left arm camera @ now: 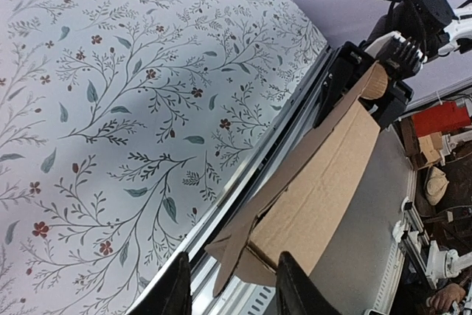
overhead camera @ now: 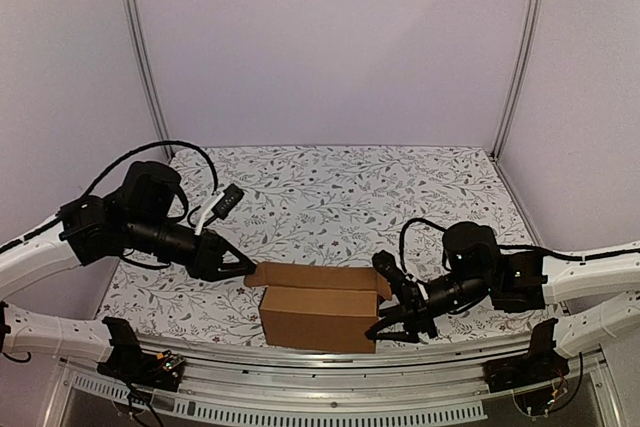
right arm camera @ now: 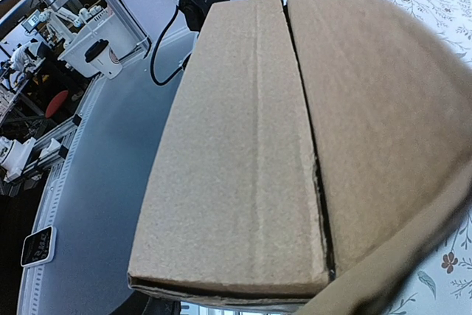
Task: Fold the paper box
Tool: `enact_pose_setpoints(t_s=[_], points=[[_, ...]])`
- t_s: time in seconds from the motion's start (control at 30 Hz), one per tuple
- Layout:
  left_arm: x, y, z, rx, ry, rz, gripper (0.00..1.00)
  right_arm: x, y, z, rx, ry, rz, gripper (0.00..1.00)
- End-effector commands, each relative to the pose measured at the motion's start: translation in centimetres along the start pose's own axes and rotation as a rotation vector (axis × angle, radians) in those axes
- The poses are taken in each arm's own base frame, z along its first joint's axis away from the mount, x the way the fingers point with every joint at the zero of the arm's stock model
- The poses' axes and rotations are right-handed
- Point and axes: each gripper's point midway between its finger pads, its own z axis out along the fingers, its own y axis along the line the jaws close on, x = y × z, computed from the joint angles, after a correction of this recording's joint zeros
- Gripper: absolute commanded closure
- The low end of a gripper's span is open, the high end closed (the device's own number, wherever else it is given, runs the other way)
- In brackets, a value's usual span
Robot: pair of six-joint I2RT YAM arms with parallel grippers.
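The paper box [overhead camera: 318, 317], plain brown with its top flaps partly raised, is held up lengthwise above the near edge of the floral tabletop [overhead camera: 340, 187], between the two arms. The right tool [overhead camera: 385, 299] is clamped on the box's right end. The left tool [overhead camera: 245, 269] is open, its fingers [left arm camera: 295, 289] straddling the left end flap.

Plain lilac walls [overhead camera: 330, 37] on three sides, silver corner posts [overhead camera: 141, 57] — floral-print worktop [overhead camera: 330, 192] underneath, cluttered workshop [right arm camera: 51, 71] past its near edge, soft even light.
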Motion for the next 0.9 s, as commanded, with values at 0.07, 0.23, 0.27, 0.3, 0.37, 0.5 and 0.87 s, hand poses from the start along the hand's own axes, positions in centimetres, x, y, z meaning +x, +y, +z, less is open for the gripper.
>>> enact_pose_setpoints(t_s=[0.07,0.23,0.27,0.3,0.37,0.5,0.87], points=[[-0.3,-0.9,0.2,0.025,0.017,0.041,0.66,-1.4,0.5,-0.1,-0.020,-0.030,-0.012,0.80],[-0.5,-1.5,0.6,0.049,0.023,0.045,0.75,-1.6,0.1,-0.1,0.003,-0.033,-0.007,0.80],[-0.5,-1.6,0.6,0.050,0.024,0.047,0.77,-1.7,0.0,-0.2,0.010,-0.034,-0.007,0.80],[-0.4,-1.6,0.7,0.051,0.027,0.047,0.78,-1.8,-0.1,-0.2,0.020,-0.038,-0.007,0.80],[-0.5,-1.7,0.7,0.051,0.026,0.047,0.81,-1.9,-0.4,-0.2,0.035,-0.039,-0.007,0.81],[-0.6,-1.5,0.7,0.033,0.025,0.042,0.88,-2.1,-0.7,-0.2,0.058,-0.035,-0.013,0.81],[0.0,0.4,2.6,-0.052,0.084,-0.073,1.00,-2.2,-1.6,1.2,0.209,0.013,-0.097,0.87]])
